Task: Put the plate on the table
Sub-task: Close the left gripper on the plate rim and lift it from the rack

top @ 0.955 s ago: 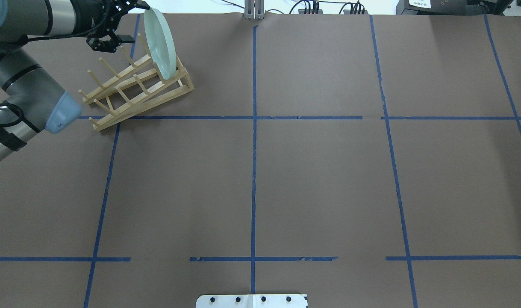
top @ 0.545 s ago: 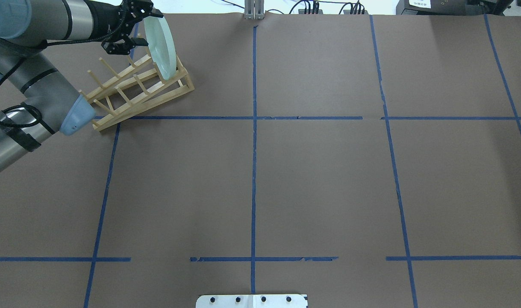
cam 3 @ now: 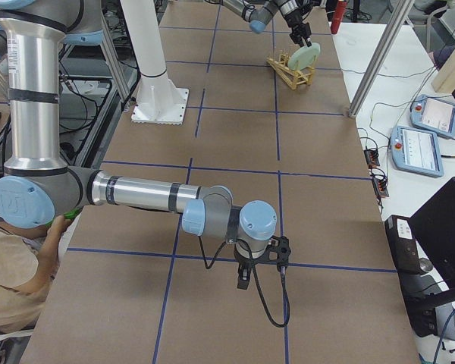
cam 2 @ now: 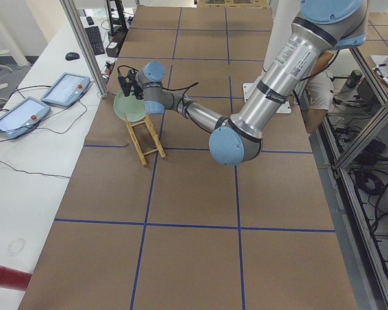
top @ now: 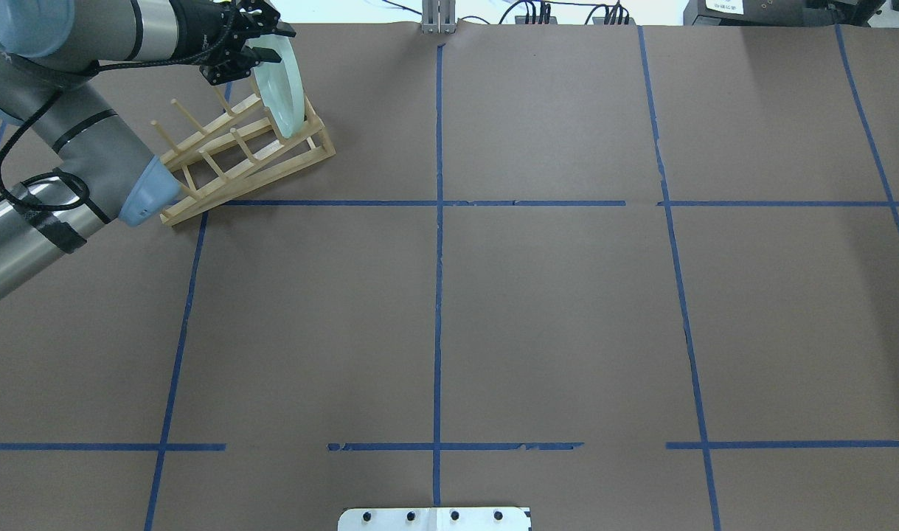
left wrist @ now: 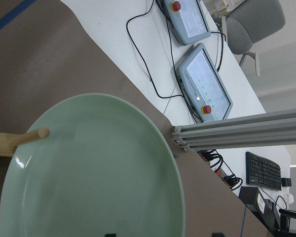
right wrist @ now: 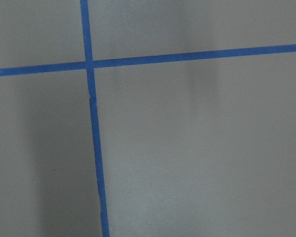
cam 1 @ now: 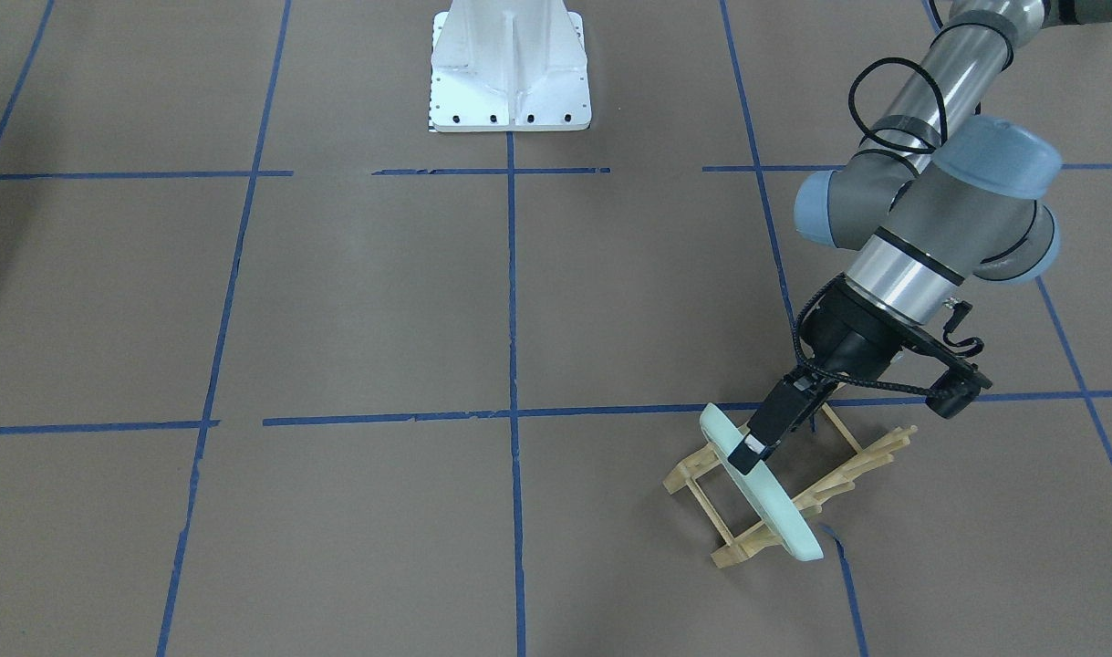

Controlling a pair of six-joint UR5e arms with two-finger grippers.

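Note:
The pale green plate stands on edge in the end slot of the wooden dish rack, at the far left of the brown table. My left gripper is open at the plate's top rim, one finger on each side. In the front-facing view a finger lies across the rim of the plate. The left wrist view is filled by the plate's face, with a rack peg in front of it. My right gripper hangs low over bare table; I cannot tell whether it is open or shut.
The white robot base stands at the near middle edge. Two teach pendants and cables lie on the white bench past the table's far edge. An aluminium post stands at the far edge.
My left arm has swung right and its gripper has moved from beside the rack onto the plate's top rim. The plate and the rack have not moved.

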